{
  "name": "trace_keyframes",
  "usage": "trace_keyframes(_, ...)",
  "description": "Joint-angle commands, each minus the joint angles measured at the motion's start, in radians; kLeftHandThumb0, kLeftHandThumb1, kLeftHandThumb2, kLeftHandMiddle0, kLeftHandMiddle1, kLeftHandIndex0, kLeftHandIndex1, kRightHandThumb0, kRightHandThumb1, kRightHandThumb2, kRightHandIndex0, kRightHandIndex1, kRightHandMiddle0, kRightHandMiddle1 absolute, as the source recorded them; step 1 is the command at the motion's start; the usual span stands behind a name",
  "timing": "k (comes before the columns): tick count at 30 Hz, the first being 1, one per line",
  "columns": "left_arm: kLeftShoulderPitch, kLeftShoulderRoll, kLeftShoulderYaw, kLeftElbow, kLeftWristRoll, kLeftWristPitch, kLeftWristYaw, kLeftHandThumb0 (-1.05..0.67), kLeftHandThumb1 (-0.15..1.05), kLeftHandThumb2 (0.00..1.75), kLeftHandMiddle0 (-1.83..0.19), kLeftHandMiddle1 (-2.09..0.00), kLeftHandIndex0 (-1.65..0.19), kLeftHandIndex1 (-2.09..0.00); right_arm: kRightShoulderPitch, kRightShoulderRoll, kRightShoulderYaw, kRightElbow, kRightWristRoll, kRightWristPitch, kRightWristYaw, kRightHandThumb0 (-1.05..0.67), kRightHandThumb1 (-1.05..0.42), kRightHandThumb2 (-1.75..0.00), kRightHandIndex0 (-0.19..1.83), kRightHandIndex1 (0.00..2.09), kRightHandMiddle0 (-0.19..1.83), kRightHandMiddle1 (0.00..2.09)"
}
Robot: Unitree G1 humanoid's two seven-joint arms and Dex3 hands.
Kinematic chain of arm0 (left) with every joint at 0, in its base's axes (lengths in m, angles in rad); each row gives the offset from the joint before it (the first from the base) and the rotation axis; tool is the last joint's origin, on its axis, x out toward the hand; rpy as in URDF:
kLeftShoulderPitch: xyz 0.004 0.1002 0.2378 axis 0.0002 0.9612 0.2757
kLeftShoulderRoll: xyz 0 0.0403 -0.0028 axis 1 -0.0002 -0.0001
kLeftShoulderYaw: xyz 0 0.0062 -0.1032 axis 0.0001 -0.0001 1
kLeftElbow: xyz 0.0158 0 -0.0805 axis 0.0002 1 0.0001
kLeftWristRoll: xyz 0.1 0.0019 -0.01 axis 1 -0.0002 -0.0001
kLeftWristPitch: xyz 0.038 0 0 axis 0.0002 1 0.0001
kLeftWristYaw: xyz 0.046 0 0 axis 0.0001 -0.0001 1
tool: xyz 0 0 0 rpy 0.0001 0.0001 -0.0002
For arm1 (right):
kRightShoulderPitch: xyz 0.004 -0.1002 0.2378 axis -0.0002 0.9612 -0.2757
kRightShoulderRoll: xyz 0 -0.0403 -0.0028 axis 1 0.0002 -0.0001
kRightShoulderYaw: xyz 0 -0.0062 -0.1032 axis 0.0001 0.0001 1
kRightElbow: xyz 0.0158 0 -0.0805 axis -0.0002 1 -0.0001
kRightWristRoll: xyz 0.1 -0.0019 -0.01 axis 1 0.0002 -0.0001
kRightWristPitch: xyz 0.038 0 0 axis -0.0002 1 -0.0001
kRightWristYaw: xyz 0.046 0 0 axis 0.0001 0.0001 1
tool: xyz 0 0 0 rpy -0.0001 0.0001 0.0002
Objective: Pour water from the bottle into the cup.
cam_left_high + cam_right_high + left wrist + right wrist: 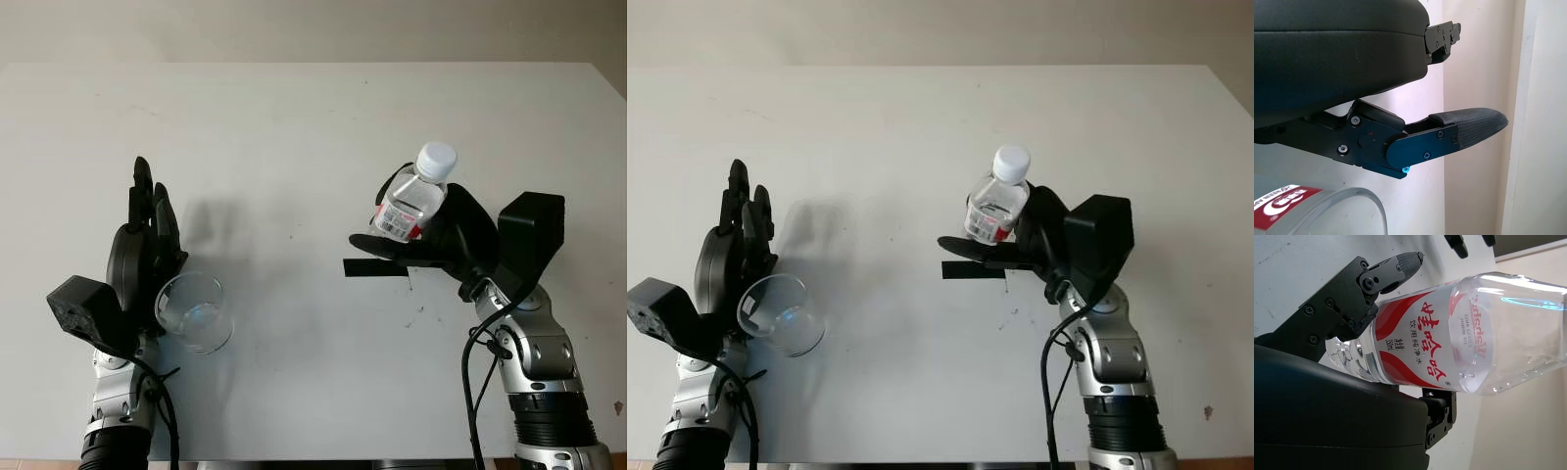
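In the left eye view, the white matte tabletop (294,127) is stretching wide and bare toward its far edge, leaving open room between the two arms and beyond them. The left hand (147,240) is standing at the near left, black fingers pointing away from the robot, with the clear, round, thin-walled plastic cup (194,313) standing beside it, rim tilted toward the camera. Those fingers are open and not clasping the cup. A strip of black tape (375,267) is lying on the tabletop near the middle.

In the right eye view, the right hand (1024,240) is gripping the small clear plastic water bottle with a white screw cap and red-and-white label (996,206), which is leaning toward the far side (cap still on), well apart from the cup.

In the left wrist view, one textured black fingertip (1479,127) is reaching out above and to the right of the cup's curved rim.

In the right wrist view, the fingers (1396,264) are clenching around the bottle's labelled middle, its glossy ribbed body lying against the palm shell.
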Motion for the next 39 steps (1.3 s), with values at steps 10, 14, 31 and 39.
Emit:
trace_keyframes(10,0.066,-0.025,0.005,0.008,-0.015,0.018,0.001,-0.8,1.05,0.67,0.19,0.0,0.19,0.0,0.012,0.01,0.03,-0.017,-0.042,0.023,-0.016,-0.31,-1.05,-0.36,1.24,2.09,0.52,2.09)
trace_keyframes(14,0.066,-0.025,0.004,0.006,-0.013,0.017,0.001,-0.8,1.05,0.66,0.19,0.0,0.19,0.0,0.019,0.003,0.049,-0.008,-0.078,0.012,-0.022,-0.31,-1.05,-0.35,1.25,2.09,0.53,2.09)
trace_keyframes(31,0.07,-0.02,0.013,0.003,-0.013,0.018,0.004,-0.79,1.05,0.68,0.19,0.0,0.19,0.0,0.106,0.011,0.17,0.161,-0.297,-0.352,-0.077,-0.37,-1.05,-0.34,0.94,2.09,0.63,2.09)
trace_keyframes(39,0.068,-0.018,0.023,0.0,-0.025,0.026,-0.002,-0.78,1.05,0.67,0.19,0.0,0.19,0.0,0.113,0.046,0.173,0.259,-0.313,-0.408,-0.111,-0.41,-1.05,-0.32,0.78,2.09,0.51,2.09)
